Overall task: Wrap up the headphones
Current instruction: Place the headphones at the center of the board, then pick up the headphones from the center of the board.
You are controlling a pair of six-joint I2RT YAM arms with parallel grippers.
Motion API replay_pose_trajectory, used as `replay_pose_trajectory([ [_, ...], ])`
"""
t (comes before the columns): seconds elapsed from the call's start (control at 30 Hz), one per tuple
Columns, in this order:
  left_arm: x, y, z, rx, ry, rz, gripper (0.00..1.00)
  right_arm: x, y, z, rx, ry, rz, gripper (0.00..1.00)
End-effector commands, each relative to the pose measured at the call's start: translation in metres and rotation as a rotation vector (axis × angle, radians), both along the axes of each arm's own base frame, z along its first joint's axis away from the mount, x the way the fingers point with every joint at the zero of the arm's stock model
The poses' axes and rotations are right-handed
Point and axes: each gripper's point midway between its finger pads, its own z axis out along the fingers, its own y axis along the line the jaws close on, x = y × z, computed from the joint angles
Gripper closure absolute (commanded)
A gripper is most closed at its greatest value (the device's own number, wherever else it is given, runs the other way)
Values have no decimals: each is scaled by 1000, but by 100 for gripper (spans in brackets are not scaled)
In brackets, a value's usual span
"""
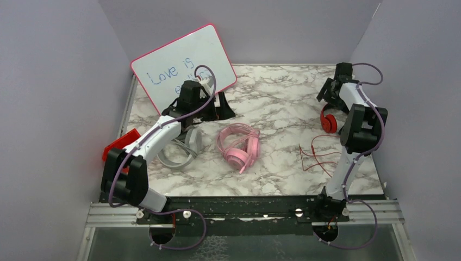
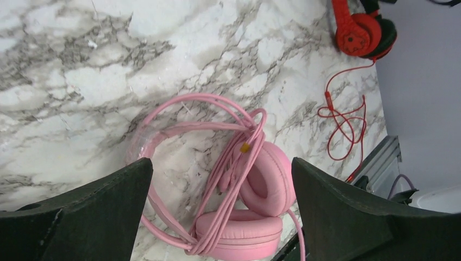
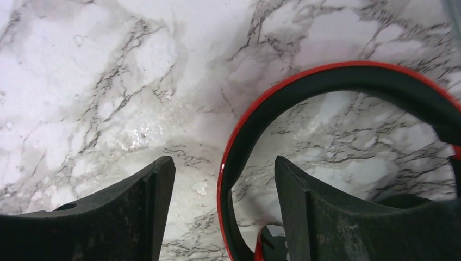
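Black fingers (image 2: 98, 212) of the left gripper (image 2: 221, 163) fill the bottom of its wrist view, spread wide with nothing between them but air. Just below lie the pink headphones (image 2: 255, 217), cups folded together, their cable wound in loops round the band and cups; that pair looks done. Beyond, across the marble table (image 2: 81, 81), the red cable (image 2: 342, 119) sprawls loose, running up to the red-and-black headphones (image 2: 364, 32) close to the right wall.

On that side, the right gripper (image 3: 224, 160) hangs low over that pair. Its jaws are well apart and straddle the headband, which passes between them closer to one finger. I cannot tell whether it touches; it is not pinched. From above, the grey headphones (image 1: 182, 155) lie partly under the left arm, near the pink pair, with a whiteboard (image 1: 182, 60) propped at the back.

Likely trouble starts with the band, which is thin, curved and glossy, so a grip that closes off centre could let it pivot or squirt out. The loose cable trails toward the foot of the right arm and could snag there, or drag when the pair is lifted. If the left gripper drops, a finger could hook a pink loop and undo the winding.
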Motion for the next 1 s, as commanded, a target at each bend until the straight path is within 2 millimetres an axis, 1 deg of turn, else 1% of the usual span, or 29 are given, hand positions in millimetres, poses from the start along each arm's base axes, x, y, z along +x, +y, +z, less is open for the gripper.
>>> replay_pose_trajectory([
  [0.0, 9, 7, 52, 27, -151, 30, 3, -14, 5, -30, 60, 95, -100, 32],
  [0.07, 10, 9, 62, 31, -177, 39, 3, -11, 7, -39, 65, 88, -96, 36],
  [0.13, 9, 11, 74, 29, -203, 44, 3, -12, 8, -50, 65, 109, -110, 40],
  [0.2, 9, 12, 85, 23, -226, 45, 3, -9, 10, -51, 9, 105, -101, 44],
  [0.3, 7, 12, 99, 16, -255, 42, 3, -3, 19, -41, -50, 80, -39, 60],
  [0.43, 8, 12, 115, 12, -287, 40, 3, -2, 39, -14, -91, 23, 63, 89],
  [0.47, 9, 12, 116, 13, -289, 39, 3, -3, 48, -6, -89, 7, 102, 94],
  [0.53, 12, 11, 123, 10, -301, 35, 2, -3, 78, 18, -80, -64, 218, 97],
  [0.6, 13, 8, 128, -3, -303, 23, 1, -7, 117, 48, -86, -150, 343, 99],
  [0.67, 14, 1, 132, -35, -290, -7, 2, -16, 169, 79, -58, -252, 507, 100],
  [0.73, 14, -6, 134, -74, -260, -46, 2, -31, 217, 104, -54, -349, 676, 100],
  [0.8, 17, -10, 137, -111, -238, -59, 2, -51, 269, 131, -24, -457, 885, 100],
  [0.87, 18, -16, 141, -176, -219, -81, 2, -70, 304, 153, -66, -552, 1034, 100],
  [0.93, 17, -24, 143, -263, -179, -101, 2, -89, 334, 170, -75, -633, 1151, 100],
  [0.97, 17, -29, 145, -314, -166, -115, 2, -99, 348, 176, -66, -660, 1205, 100],
])
